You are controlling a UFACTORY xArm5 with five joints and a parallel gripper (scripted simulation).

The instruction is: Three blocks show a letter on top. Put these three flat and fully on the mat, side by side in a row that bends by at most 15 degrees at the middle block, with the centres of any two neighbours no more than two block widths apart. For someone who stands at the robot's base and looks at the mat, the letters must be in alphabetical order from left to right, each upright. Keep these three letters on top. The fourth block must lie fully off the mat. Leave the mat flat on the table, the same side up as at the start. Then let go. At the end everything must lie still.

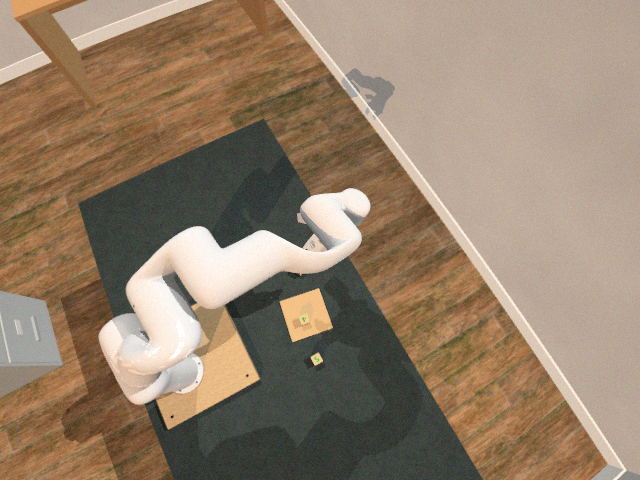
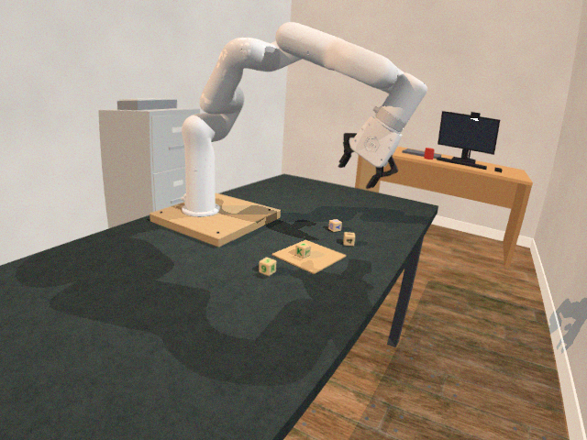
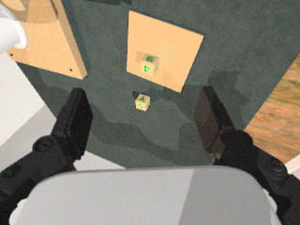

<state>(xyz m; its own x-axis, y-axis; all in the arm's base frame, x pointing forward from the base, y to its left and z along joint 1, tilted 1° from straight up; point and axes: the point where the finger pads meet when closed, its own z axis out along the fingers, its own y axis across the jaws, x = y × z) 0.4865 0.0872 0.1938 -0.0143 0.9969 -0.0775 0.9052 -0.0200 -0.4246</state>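
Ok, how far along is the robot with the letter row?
Done: the mat lies flat, but no row stands on it. In hand: nothing; the claw is open above the table. Left: the block marked 4 must come off the mat, and the other three, all lying off it, must go on in alphabetical order.

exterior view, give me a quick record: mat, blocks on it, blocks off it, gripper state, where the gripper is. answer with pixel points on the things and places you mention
mat: square wooden mat (image 1: 321, 304) (image 2: 315, 265) (image 3: 169, 39), flat on the dark table
on mat: one block (image 1: 303, 319) (image 2: 303, 249) (image 3: 149, 65)
off mat: three blocks, one nearer the camera (image 2: 267, 266) (image 1: 316, 359) (image 3: 142, 102), two beyond the mat (image 2: 335, 225) (image 2: 348, 238)
gripper (image 2: 359, 172) (image 3: 143, 100): open, holding nothing
gripper position: above the table
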